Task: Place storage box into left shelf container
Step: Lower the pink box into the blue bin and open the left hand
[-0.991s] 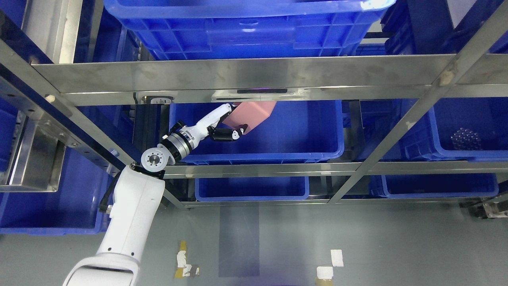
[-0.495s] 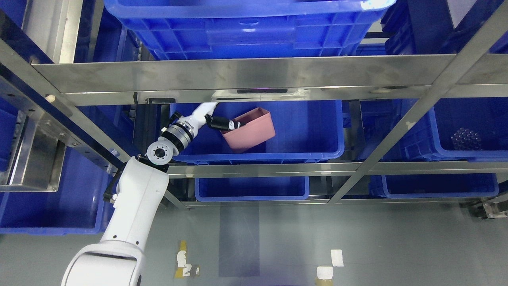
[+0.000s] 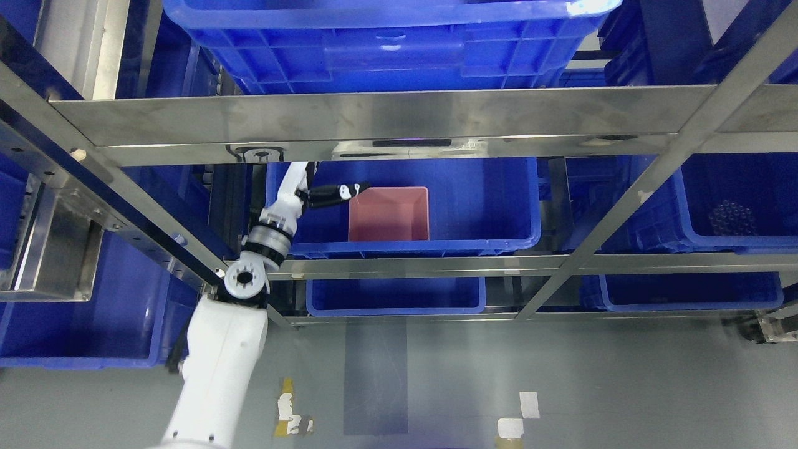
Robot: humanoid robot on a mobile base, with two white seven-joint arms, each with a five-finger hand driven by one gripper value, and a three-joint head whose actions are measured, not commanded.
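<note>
The pink storage box (image 3: 388, 217) stands upright and level inside the blue left shelf container (image 3: 486, 206), against its front wall. My left hand (image 3: 353, 188) reaches in from the left under the steel shelf beam. Its dark fingers (image 3: 330, 194) are stretched out towards the box's upper left corner, their tips at the rim and not wrapped around it. The upper part of the hand is hidden behind the beam. The right arm does not show.
A steel shelf frame (image 3: 386, 121) crosses the view, with a diagonal post (image 3: 629, 206) on the right. Blue bins sit above (image 3: 386, 43), below (image 3: 396, 296) and to the right (image 3: 717, 206); the right one holds dark small parts. Grey floor lies below.
The pink box went from held high and tilted to lying level in the blue container. My left arm swung left and its fingers came off the box's rim.
</note>
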